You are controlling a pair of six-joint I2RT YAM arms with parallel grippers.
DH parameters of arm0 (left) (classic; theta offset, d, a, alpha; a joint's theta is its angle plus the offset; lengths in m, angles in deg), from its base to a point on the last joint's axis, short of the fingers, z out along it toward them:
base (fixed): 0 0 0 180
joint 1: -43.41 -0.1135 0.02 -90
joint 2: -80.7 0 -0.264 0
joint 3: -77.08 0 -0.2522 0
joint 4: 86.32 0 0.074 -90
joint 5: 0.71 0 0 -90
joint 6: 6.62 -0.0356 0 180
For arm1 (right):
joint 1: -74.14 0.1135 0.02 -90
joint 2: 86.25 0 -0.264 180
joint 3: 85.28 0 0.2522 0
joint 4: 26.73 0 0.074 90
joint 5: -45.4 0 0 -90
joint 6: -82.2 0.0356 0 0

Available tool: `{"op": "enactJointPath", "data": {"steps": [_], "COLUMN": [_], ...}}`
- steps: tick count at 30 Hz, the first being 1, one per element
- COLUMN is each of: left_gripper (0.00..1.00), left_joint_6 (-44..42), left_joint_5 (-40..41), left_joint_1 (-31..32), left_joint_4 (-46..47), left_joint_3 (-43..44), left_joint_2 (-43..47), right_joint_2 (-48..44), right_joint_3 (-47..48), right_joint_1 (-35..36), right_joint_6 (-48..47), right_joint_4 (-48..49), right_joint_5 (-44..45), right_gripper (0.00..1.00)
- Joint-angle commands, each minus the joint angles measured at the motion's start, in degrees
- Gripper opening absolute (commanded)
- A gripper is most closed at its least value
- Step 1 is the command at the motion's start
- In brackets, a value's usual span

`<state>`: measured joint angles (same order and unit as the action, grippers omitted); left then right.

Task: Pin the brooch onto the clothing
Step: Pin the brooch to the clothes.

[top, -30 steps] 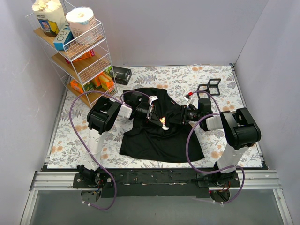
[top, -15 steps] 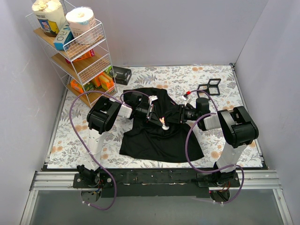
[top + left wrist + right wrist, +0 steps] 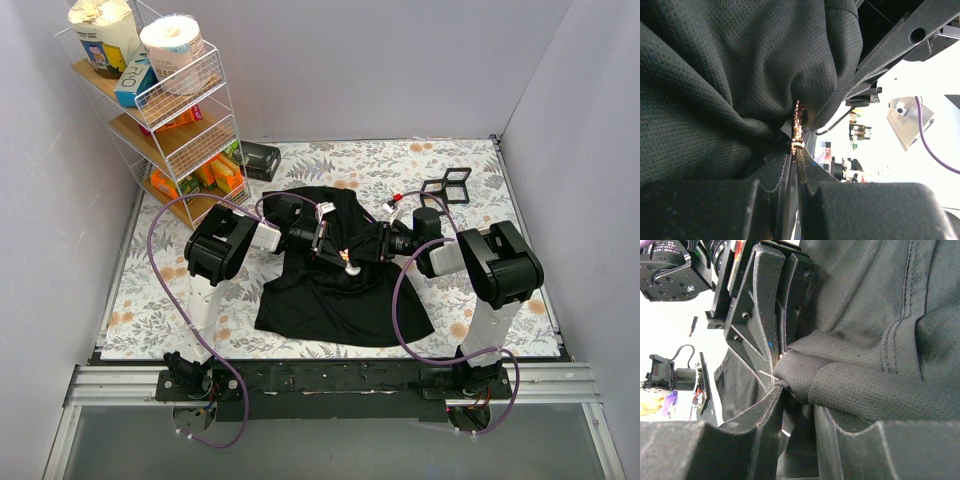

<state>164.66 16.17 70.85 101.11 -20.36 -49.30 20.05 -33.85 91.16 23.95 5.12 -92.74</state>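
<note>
The black T-shirt (image 3: 330, 290) lies bunched in the middle of the table. The tiny silvery brooch (image 3: 349, 262) sits on it between both grippers. My left gripper (image 3: 337, 249) is shut on the brooch (image 3: 798, 117) and presses it against a fold of the shirt (image 3: 715, 75). My right gripper (image 3: 364, 250) faces it from the right and is partly open around a fold of the shirt (image 3: 865, 390). In the right wrist view my right gripper (image 3: 797, 400) meets the left fingers (image 3: 760, 325), and a thin pale pin (image 3: 767, 375) shows at the fold.
A wire shelf rack (image 3: 165, 110) with packets and paper rolls stands at the back left. A black box (image 3: 262, 158) lies beside it. Black square frames (image 3: 447, 185) lie at the back right. Purple cables loop from both arms. Walls close in on the table.
My right arm has swung left and in toward the left gripper. The left gripper and the brooch have barely moved.
</note>
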Motion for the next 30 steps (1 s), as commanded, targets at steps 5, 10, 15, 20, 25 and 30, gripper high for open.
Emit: {"op": "enactJointPath", "data": {"steps": [5, 10, 15, 20, 25, 30], "left_gripper": [0.00, 0.00, 0.00, 0.00, 0.00, 0.00], "left_joint_6": [0.9, 1.0, 0.9, 1.2, 1.3, 1.3], "left_joint_5": [-2.2, -2.2, -2.3, -2.3, -2.5, -2.6], "left_joint_1": [0.4, 0.3, 0.3, 0.3, 0.3, 0.3], "left_joint_4": [3.2, 3.2, 3.3, 3.4, 3.8, 3.9], "left_joint_3": [0.2, 0.2, 0.2, 0.1, 0.0, 0.1], "left_joint_2": [2.3, 2.5, 2.5, 2.4, 2.5, 2.4], "right_joint_2": [2.2, 3.3, 4.4, 5.1, 5.4, 5.8], "right_joint_3": [2.5, 3.1, 3.2, 3.2, 3.6, 5.2], "right_joint_1": [1.7, 1.9, 1.9, 2.4, 2.7, 3.0], "right_joint_6": [1.6, 2.5, 3.8, 4.0, 3.6, 2.2], "right_joint_4": [3.9, 4.8, 6.0, 5.8, 4.8, 1.2], "right_joint_5": [1.1, 1.2, 1.3, 2.6, 3.8, 4.9], "right_gripper": [0.40, 0.43, 0.43, 0.42, 0.41, 0.38]}}
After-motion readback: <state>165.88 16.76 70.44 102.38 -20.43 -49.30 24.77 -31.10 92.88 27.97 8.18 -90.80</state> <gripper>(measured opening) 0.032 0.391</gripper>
